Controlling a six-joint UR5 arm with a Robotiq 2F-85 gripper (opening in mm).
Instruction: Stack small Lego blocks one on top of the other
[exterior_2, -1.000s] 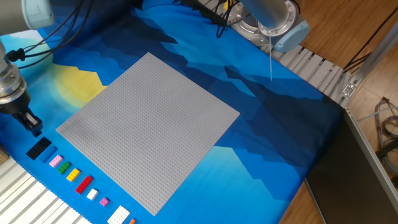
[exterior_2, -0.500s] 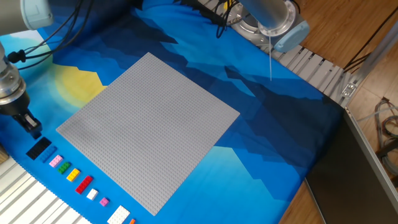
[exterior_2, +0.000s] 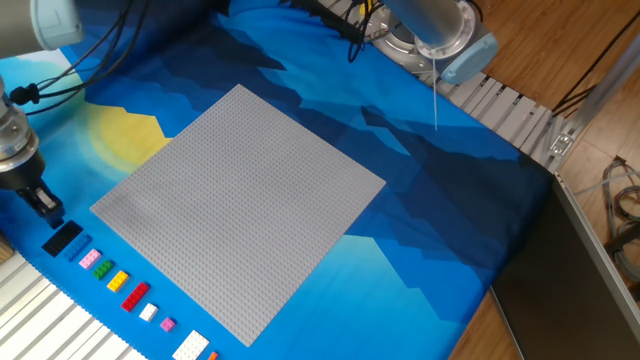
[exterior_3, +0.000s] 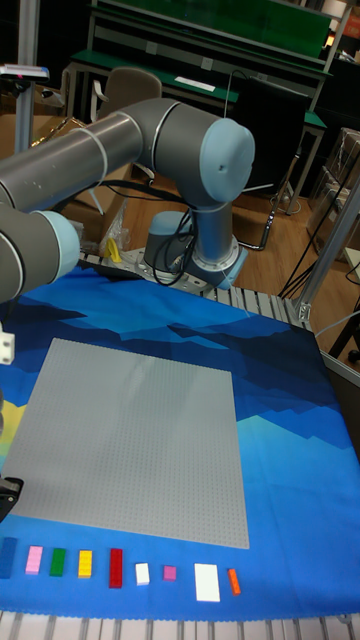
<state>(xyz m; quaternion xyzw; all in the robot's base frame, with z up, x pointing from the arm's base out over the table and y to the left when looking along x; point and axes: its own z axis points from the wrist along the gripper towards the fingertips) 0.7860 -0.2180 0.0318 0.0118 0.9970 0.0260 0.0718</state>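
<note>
In the fixed view we find our pincer (exterior_2: 47, 204) at the far left of the table, hanging just above the blue cloth (exterior_2: 440, 230); its dark fingertips look close together with nothing between them, but at this size we cannot tell for sure whether they are pressed shut or slightly spread. Directly below the pincer in that picture, just beside it but not touching, lies the flat black block (exterior_2: 63, 239). From there the other small bricks run away from the pincer in a diagonal row toward the lower edge: a blue block, a pink block (exterior_2: 89, 258), a green block (exterior_2: 102, 269), a yellow block (exterior_2: 117, 281), a longer red block (exterior_2: 135, 296), a small white block (exterior_2: 148, 312), a tiny purple block (exterior_2: 167, 324), a larger white block (exterior_2: 190, 346) and, cut by the frame edge, an orange block (exterior_2: 212, 354). All lie singly on the cloth, none on another. To the right of the pincer, near it, spreads the large grey baseplate (exterior_2: 240, 210), bare of bricks. In the tall view only a dark part of the pincer (exterior_3: 8, 492) shows at the left edge, with the same row of bricks below it, and the arm (exterior_3: 120, 150) arches beyond the far edge of the baseplate (exterior_3: 135, 445).
</note>
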